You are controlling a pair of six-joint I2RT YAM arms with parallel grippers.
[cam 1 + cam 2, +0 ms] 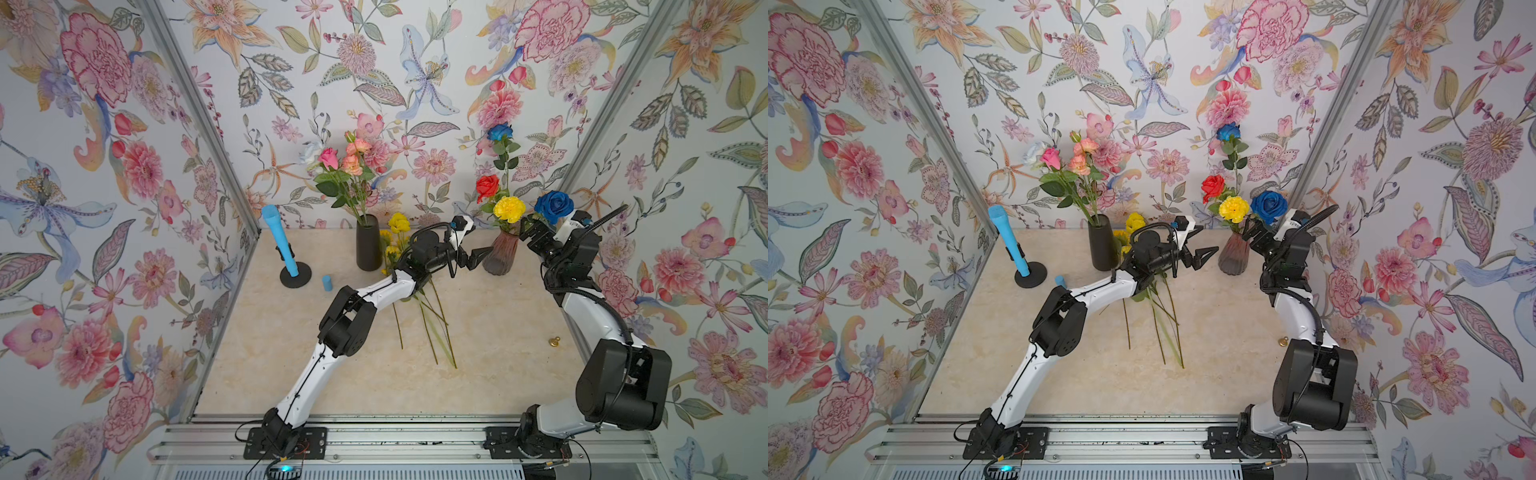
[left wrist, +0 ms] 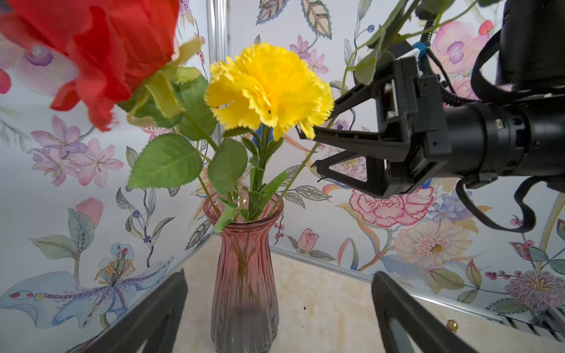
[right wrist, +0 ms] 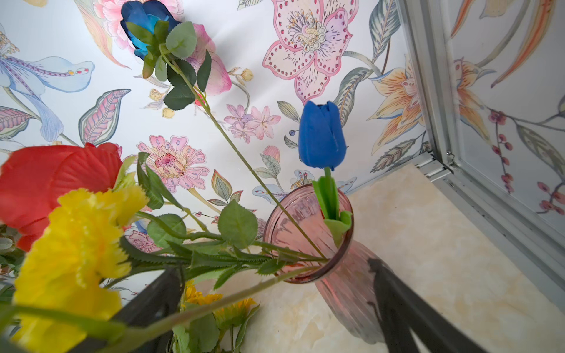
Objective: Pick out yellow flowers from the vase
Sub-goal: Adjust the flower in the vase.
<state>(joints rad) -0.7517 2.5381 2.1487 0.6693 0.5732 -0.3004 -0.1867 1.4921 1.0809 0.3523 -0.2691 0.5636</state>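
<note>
The pale marble-look table (image 1: 498, 332) fills the floor of the papered booth, and the pink glass vase (image 1: 500, 258) stands near its back edge, so I place everything from that. The left arm (image 1: 386, 286) reaches in on one side of the vase and the right arm (image 1: 586, 307) rises on the opposite side. A loose bunch of yellow flowers (image 1: 399, 224) lies flat on the table on the left arm's side of the vase, next to a black vase (image 1: 368, 245), partly under that arm. In the pink vase one ruffled yellow pompom (image 1: 509, 209) stands above the rim, a red rose (image 1: 487, 187) just beside it, a blue rose (image 1: 554, 205) leaning out over the right arm. The left gripper (image 1: 482, 255) points at the vase's body, just beside it, jaws spread wide, holding nothing. The right gripper (image 2: 310, 149) hangs at the pompom's underside, jaws apart, upper fingertip at the petals' edge; the pompom's stem stands clear of them. A small brass knob (image 1: 554, 341) sits well in front of the vase.
</note>
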